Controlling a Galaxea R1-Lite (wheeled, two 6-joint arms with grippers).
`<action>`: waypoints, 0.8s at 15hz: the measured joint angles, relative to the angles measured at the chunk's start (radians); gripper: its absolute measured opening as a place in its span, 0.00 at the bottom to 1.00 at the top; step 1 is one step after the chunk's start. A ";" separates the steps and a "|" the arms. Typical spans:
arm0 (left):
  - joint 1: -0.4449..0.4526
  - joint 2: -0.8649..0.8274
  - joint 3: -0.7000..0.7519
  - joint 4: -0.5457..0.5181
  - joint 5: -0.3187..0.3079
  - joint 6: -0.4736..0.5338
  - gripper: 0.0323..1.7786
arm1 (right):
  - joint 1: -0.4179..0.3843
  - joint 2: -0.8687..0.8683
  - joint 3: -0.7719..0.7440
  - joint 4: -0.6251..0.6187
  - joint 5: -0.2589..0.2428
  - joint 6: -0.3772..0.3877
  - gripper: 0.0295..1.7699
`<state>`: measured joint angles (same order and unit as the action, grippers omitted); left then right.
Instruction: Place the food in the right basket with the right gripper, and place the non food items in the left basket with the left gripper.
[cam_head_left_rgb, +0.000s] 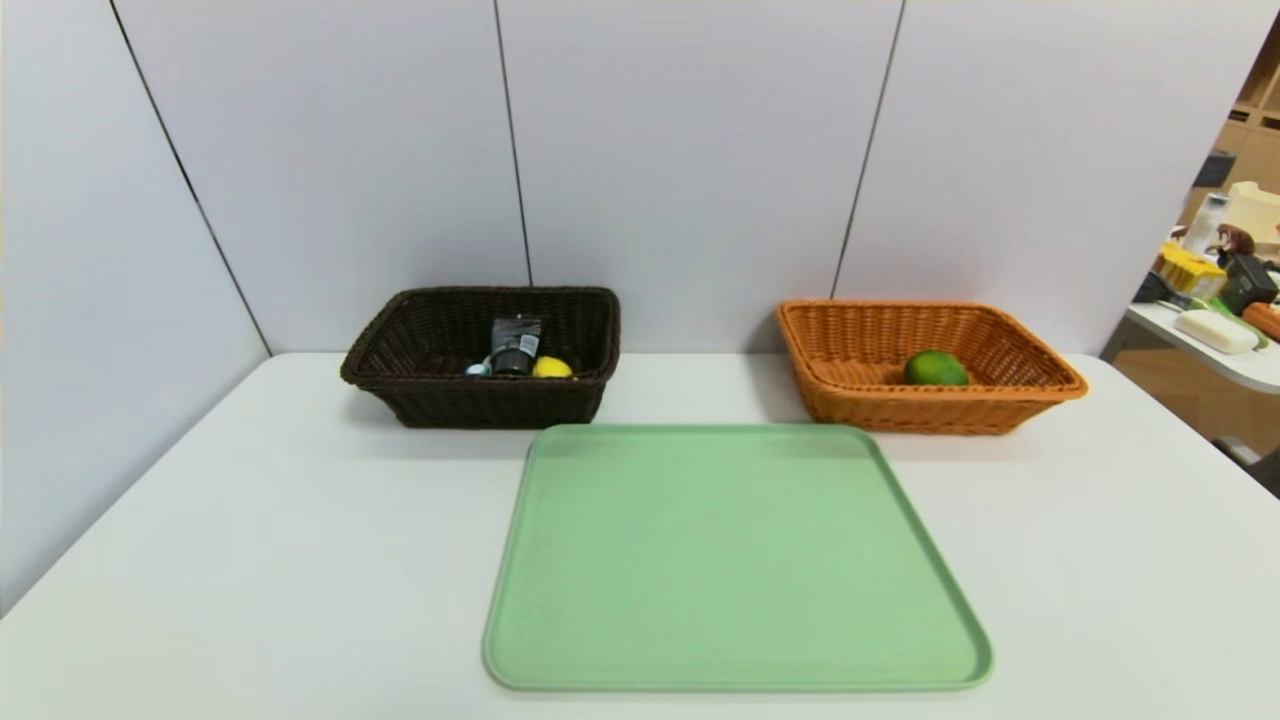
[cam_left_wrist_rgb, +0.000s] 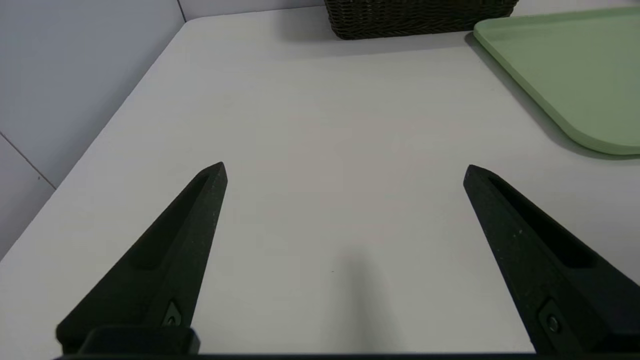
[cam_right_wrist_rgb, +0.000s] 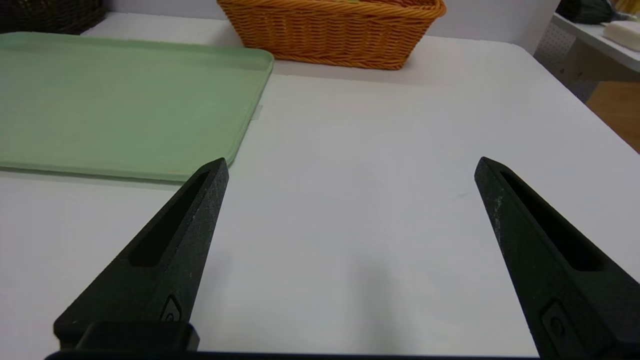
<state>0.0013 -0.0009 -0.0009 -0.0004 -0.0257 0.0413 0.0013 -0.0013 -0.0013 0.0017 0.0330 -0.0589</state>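
One green tray (cam_head_left_rgb: 735, 560) lies before both baskets (cam_head_left_rgb: 480, 355).

A bare green tray (cam_head_left_rgb: 735, 560) lies on the white table (cam_head_left_rgb: 250, 560)

Overhead head view, two low wrist views

The left end effector (cam_left_wrist_rgb: 345, 170) hovers over the bare white worktop (cam_left_wrist_rgb: 320, 125), its two black fingers (cam_left_wrist_rgb: 170, 250) spread wide, holding nothing. Far ahead sits the dark brown wicker basket (cam_left_wrist_rgb: 420, 20), beside the green tray's (cam_left_wrist_rgb: 565, 70) corner.
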 joint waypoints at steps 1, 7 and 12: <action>0.000 0.000 0.000 -0.001 0.013 -0.020 0.95 | 0.000 0.000 0.000 -0.001 -0.002 0.015 0.96; 0.000 0.000 0.001 -0.002 0.023 -0.032 0.95 | 0.000 0.000 0.000 -0.003 -0.003 0.019 0.96; 0.000 0.000 0.001 -0.002 0.023 -0.032 0.95 | 0.000 0.000 -0.002 -0.002 -0.029 0.021 0.96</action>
<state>0.0013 -0.0009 0.0000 -0.0028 -0.0028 0.0091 0.0013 -0.0013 -0.0032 -0.0004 0.0043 -0.0379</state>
